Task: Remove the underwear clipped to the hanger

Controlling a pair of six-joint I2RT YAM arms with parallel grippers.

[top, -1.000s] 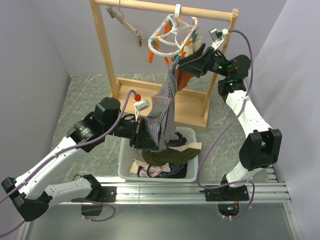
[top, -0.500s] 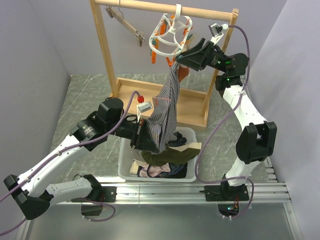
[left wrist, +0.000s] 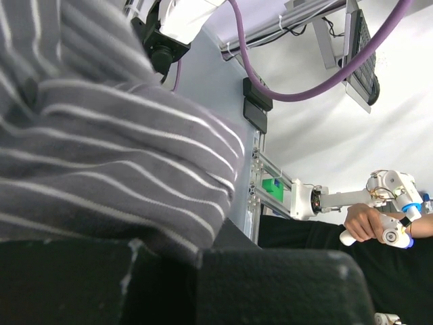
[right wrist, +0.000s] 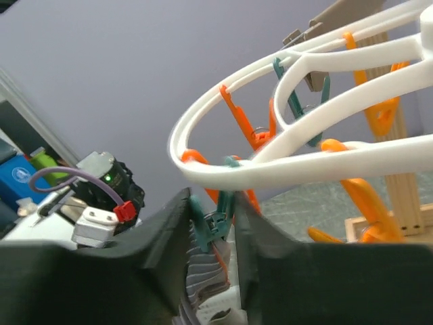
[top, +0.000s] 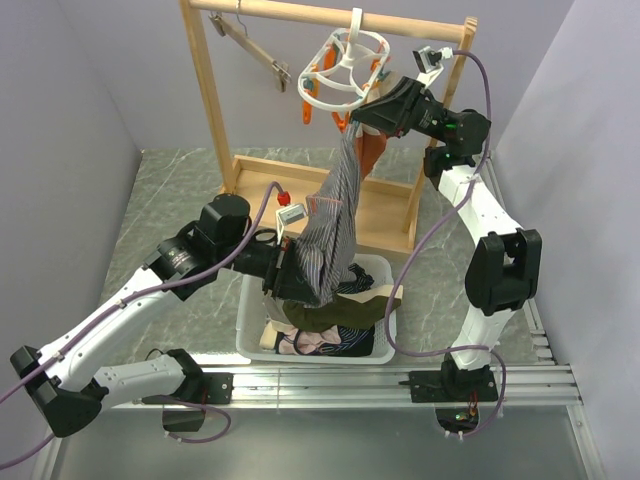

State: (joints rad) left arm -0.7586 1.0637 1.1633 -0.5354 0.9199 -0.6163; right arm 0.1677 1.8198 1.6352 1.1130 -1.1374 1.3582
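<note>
The white hanger (top: 340,68) hangs by its hook from the wooden rail, with orange and teal pegs below its rings. A grey pin-striped underwear (top: 332,215) stretches from a teal peg (right wrist: 215,222) down to my left gripper (top: 287,277), which is shut on its lower end. In the left wrist view the striped cloth (left wrist: 101,156) fills the left half of the frame above the left gripper (left wrist: 196,261). My right gripper (right wrist: 211,203) is shut on the teal peg's handles, just under the hanger ring (right wrist: 291,159). A rust-orange underwear (top: 369,150) hangs behind, by the right gripper (top: 356,119).
A white basket (top: 378,263) below the stretched cloth holds several pieces of clothing. The wooden rack (top: 212,105) stands on a wooden base (top: 385,215), and a wooden clip hanger (top: 250,45) hangs at the rail's left. Grey walls close in on both sides.
My right gripper has risen to the teal peg and shut on it, and the hanger has hardly moved. The left gripper still holds the striped cloth in nearly the same place.
</note>
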